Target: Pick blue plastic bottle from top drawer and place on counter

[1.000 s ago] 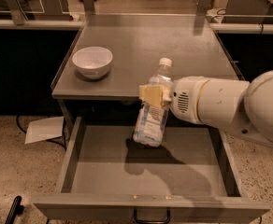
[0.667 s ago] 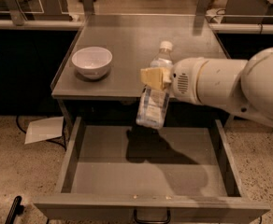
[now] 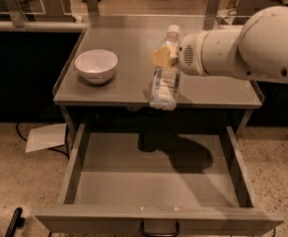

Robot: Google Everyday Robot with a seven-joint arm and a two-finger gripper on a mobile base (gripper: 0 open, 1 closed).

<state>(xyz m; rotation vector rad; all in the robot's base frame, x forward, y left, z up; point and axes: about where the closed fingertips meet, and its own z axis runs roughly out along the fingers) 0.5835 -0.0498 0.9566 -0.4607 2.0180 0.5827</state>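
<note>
The blue plastic bottle [image 3: 164, 75] hangs in the air, white cap up, over the front edge of the counter [image 3: 134, 38]. My gripper [image 3: 162, 57] is shut on the bottle's upper part; its yellowish fingers [image 3: 160, 57] press the near side. The white arm reaches in from the right. The top drawer [image 3: 154, 181] is pulled wide open below, its flat grey bottom bare, with the dark loop handle [image 3: 160, 229] at its front.
A white bowl [image 3: 96, 64] stands on the counter's left side. A sheet of paper [image 3: 46, 136] lies on the speckled floor at the left. Dark cabinets flank the counter, and posts stand along its far edge.
My gripper has lifted the bottle higher above the drawer and moved it back toward the counter. The bottle now hangs over the counter's front edge instead of over the open drawer.
</note>
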